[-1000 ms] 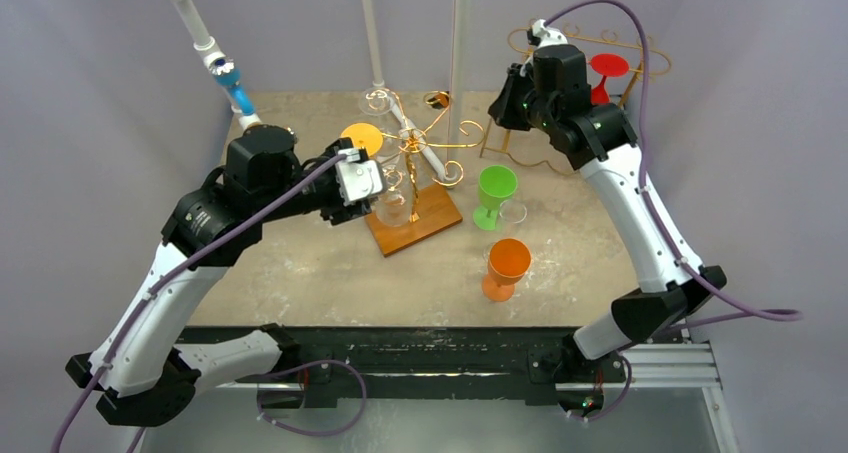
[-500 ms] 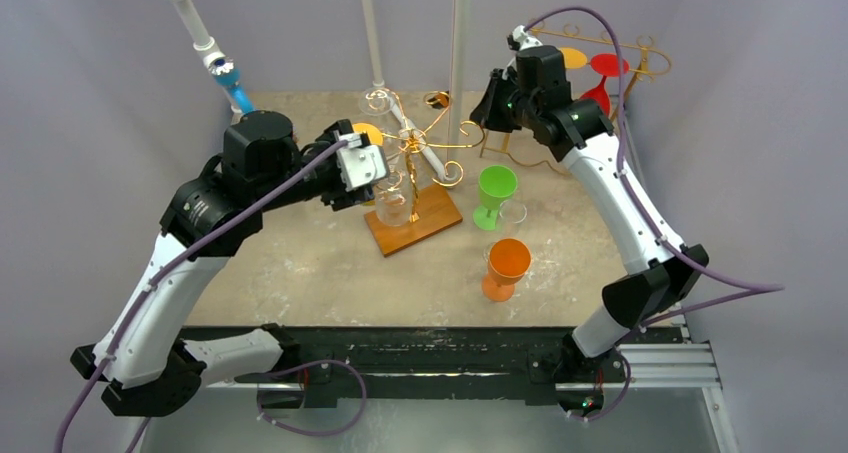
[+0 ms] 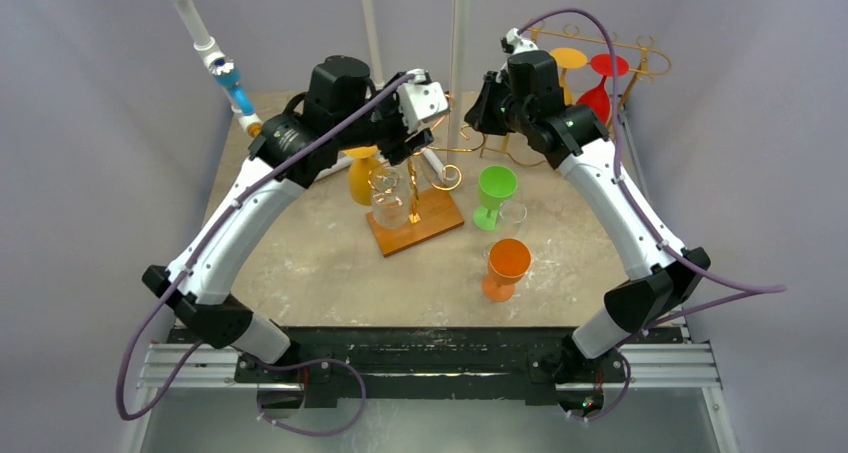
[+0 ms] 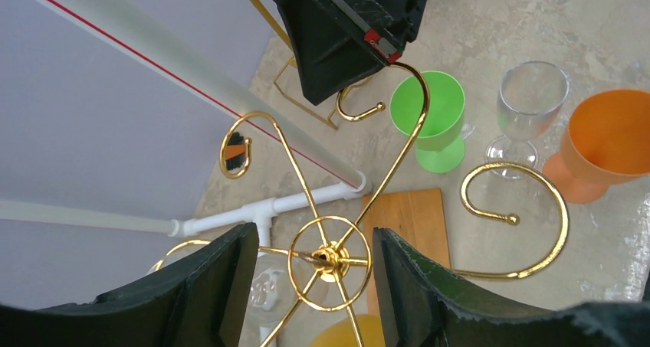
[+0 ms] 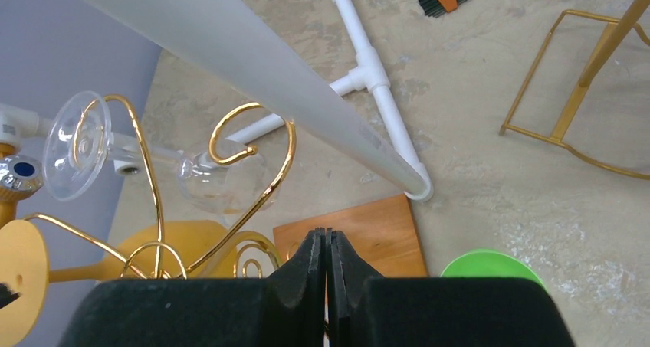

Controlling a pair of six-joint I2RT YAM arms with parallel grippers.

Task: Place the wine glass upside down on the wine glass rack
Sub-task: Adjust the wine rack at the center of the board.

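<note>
Now the left fingers (image 4: 215, 286), spread and empty, have moved across to above the rack (image 4: 329, 256); right fingers (image 5: 295, 286) pressed together.

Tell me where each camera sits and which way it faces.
Top external: above and behind the bases, looking down on the table; both arms show.
Left wrist: on the left arm, looking down past its parted fingers at the gold rack.
Right wrist: on the right arm, looking down over its shut fingers at the wooden base.
Both wrist views share the gold rack and green glass.
</note>
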